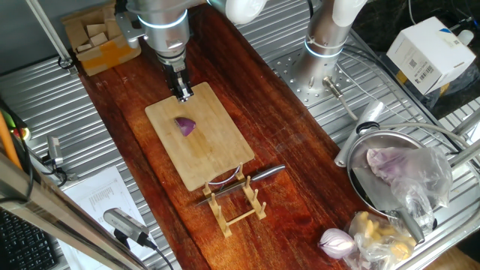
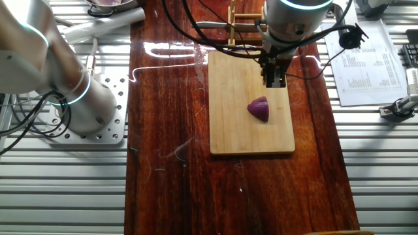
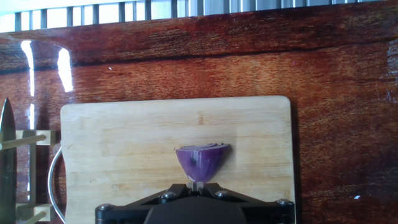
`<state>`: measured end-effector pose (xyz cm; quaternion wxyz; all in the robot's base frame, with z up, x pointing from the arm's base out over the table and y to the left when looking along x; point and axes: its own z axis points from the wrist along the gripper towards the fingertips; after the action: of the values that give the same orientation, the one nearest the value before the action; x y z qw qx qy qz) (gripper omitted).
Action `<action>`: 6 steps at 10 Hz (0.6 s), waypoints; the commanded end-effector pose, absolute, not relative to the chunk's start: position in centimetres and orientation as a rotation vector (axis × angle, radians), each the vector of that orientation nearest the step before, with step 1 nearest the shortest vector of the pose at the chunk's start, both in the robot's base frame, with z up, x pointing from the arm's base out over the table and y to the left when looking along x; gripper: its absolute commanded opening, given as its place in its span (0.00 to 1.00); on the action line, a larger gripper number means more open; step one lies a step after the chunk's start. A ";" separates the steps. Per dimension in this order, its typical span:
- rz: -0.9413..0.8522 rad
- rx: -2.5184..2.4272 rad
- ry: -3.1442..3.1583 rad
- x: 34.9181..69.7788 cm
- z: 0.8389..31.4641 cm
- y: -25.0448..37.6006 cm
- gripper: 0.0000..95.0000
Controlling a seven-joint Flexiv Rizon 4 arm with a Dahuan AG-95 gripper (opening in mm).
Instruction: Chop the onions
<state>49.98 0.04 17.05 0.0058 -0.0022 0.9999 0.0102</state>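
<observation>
A small purple onion wedge [image 1: 185, 126] lies on the bamboo cutting board [image 1: 214, 157], skin side up. It also shows in the other fixed view [image 2: 258, 108] and in the hand view [image 3: 202, 160]. My gripper [image 1: 183, 94] hangs well above the board's far end, clear of the wedge and not touching it. Its fingers are together and hold nothing. In the other fixed view the gripper [image 2: 274, 81] appears beside the wedge, over the board [image 2: 241, 134]. In the hand view the fingertips [image 3: 198, 185] appear just below the wedge.
A knife [image 1: 251, 178] rests on a wooden rack [image 1: 238, 204] at the board's near end. At the right are a pan [image 1: 360, 187] with a plastic-wrapped lump, a whole red onion [image 1: 336, 241] and a second arm's base [image 1: 326, 46]. A box of wooden blocks [image 1: 97, 41] is at the far left.
</observation>
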 end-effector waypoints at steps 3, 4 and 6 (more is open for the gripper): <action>-0.088 -0.012 3.130 50.0 17.0 0.0 0.00; -0.085 -0.018 3.130 50.0 17.0 0.0 0.00; -0.052 -0.003 3.135 50.0 16.9 0.4 0.00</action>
<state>49.93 0.48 16.77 0.0035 -0.0027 0.9995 -0.0303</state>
